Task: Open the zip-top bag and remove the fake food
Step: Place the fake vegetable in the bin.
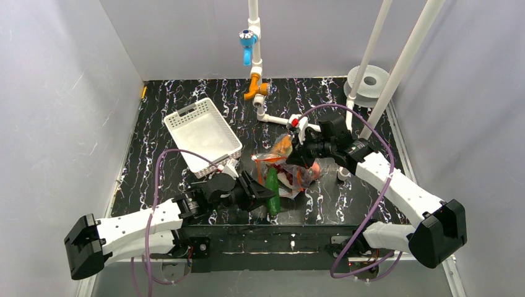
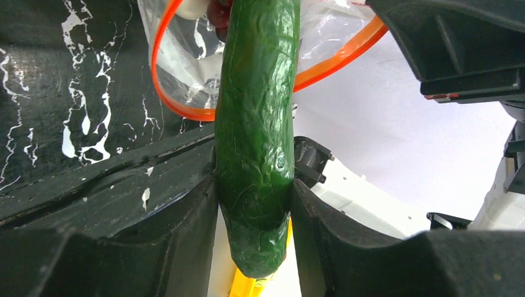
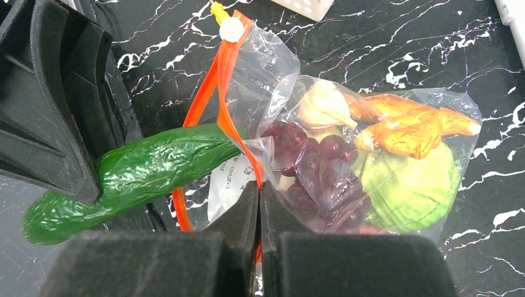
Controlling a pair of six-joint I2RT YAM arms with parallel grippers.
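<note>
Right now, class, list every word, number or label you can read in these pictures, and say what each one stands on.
White label on the zip-top bag: small rotated print, too blurred to read.
No other text shows: none on the cucumber or the white basket.

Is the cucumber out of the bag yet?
Halfway: the cucumber pokes through the bag's open orange mouth, its free end clamped by the left gripper.

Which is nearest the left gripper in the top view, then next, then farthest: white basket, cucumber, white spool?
1. cucumber, clamped in the left gripper.
2. white basket, back left of it.
3. white spool, far back right corner.
</note>
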